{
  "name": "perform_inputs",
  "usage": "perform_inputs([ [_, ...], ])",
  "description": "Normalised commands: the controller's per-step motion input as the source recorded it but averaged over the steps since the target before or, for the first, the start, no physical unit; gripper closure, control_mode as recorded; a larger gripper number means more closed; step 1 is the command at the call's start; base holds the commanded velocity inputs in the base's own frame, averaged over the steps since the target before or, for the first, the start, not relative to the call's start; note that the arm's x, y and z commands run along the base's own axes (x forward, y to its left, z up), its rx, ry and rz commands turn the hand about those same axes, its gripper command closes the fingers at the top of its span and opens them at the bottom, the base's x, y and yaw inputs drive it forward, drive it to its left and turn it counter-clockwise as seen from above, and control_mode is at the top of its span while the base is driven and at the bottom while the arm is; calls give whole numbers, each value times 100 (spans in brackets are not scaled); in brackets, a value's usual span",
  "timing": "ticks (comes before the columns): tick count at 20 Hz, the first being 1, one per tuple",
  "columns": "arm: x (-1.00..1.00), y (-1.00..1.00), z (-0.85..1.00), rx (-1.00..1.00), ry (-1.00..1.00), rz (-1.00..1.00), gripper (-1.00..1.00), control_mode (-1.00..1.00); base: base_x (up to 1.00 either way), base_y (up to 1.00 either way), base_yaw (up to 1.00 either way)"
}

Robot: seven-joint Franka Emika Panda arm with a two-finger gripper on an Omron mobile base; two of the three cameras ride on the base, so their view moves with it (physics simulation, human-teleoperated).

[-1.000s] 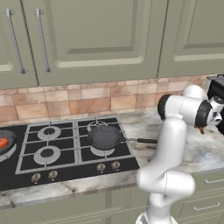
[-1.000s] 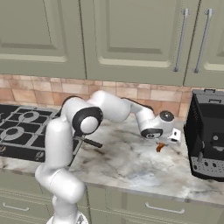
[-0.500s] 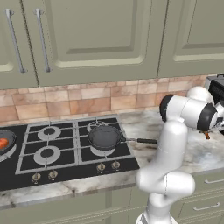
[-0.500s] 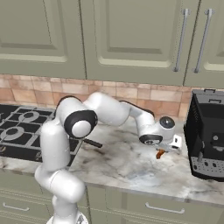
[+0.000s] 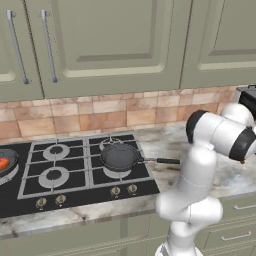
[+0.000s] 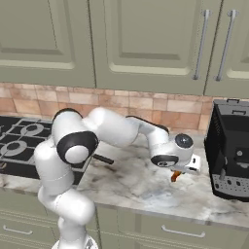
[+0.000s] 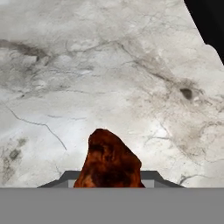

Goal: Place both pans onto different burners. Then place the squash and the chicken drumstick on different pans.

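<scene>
We had the chicken drumstick (image 7: 109,159) clenched in the tool (image 6: 176,171), hanging brown and orange from it just above the marble worktop (image 6: 136,187), to the right of the cooktop (image 5: 75,172) and near the black coffee machine (image 6: 231,148). To do this step well, we judged that we should lift it well clear of the worktop before swinging left, keep the grip steady so the tapered meat did not slip, and lower it into the middle of the empty pan (image 5: 120,156) before letting go.

That pan sat on the right-hand burner, its long handle (image 5: 160,160) pointing right over the worktop toward the arm. The other pan (image 5: 6,164) sat at the far left edge of the cooktop with the orange-red squash (image 5: 4,163) already in it, so both pans looked placed and only the drumstick remained.

What stood in the way, as we saw it, was chiefly that handle along the approach, and the arm's own elbow folded between the tool and the cooktop. Two free burners (image 5: 55,162) lay between the pans.
</scene>
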Motion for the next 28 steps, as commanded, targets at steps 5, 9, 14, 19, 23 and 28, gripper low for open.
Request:
perform_inputs([
  [5, -10, 46, 28, -4, 0, 1, 100, -100, 0, 0, 0],
  [9, -23, 50, 27, -5, 0, 2, 100, -100, 0, 0, 0],
  [14, -26, 46, 30, -3, 0, 1, 100, -100, 0, 0, 0],
  [19, -16, 38, 41, -2, -1, 1, 100, -100, 0, 0, 0],
  [23, -7, 33, 44, -1, -1, 1, 100, -100, 0, 0, 0],
  [28, -19, 19, 50, 0, 0, 1, 100, -100, 0, 0, 0],
])
